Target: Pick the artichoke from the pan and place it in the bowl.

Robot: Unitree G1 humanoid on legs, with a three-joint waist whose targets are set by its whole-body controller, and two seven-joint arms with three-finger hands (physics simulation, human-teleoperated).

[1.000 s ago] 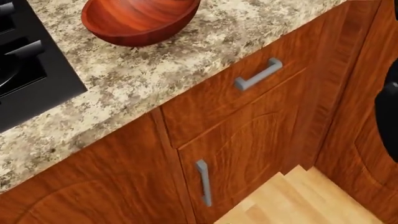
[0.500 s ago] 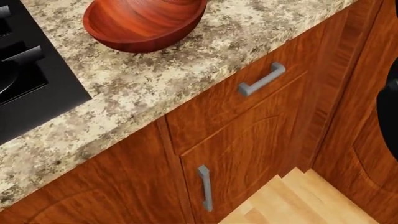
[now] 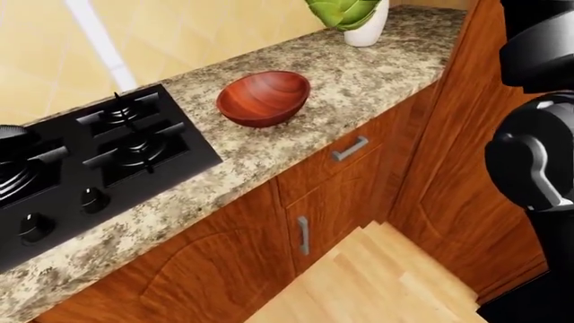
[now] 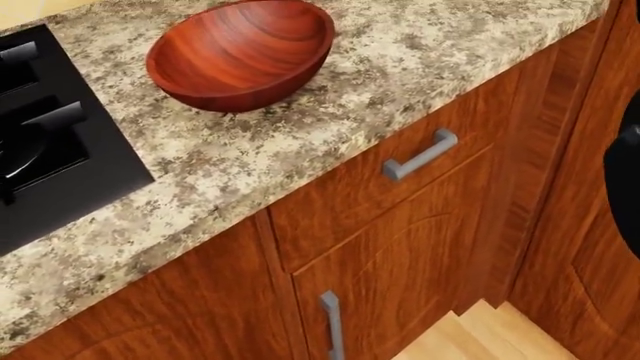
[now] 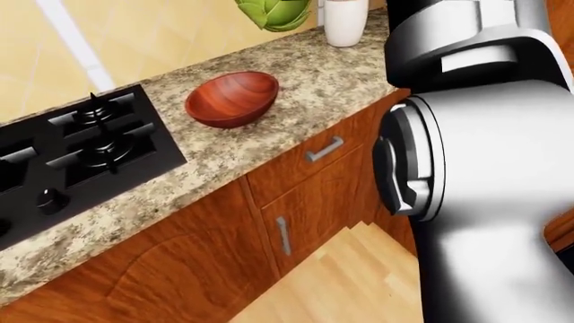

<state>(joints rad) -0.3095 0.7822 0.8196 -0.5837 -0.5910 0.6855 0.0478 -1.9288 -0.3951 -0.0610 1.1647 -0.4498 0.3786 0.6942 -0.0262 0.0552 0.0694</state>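
Observation:
The red-brown wooden bowl (image 4: 240,52) sits empty on the speckled counter (image 4: 400,67), just right of the black stove (image 3: 99,161). A green leafy thing, apparently the artichoke (image 5: 274,13), hangs at the top edge of the right-eye view, above the counter and up-right of the bowl, cut off by the frame. No fingers show around it. My right arm (image 5: 484,168) fills the right side of that view and rises out of the picture; its hand is hidden. A dark rounded edge (image 3: 9,132) at the left border of the left-eye view may be the pan.
A white vase (image 3: 368,30) stands on the counter near the top of the left-eye view. Wooden cabinets with grey handles (image 4: 420,154) run below the counter. A tall wooden panel (image 3: 466,134) closes the right side. Light wood floor (image 3: 377,282) lies below.
The whole head view has slid downward and slightly right: the camera has tilted up, so more of the bowl and counter shows. Nothing on the counter has moved.

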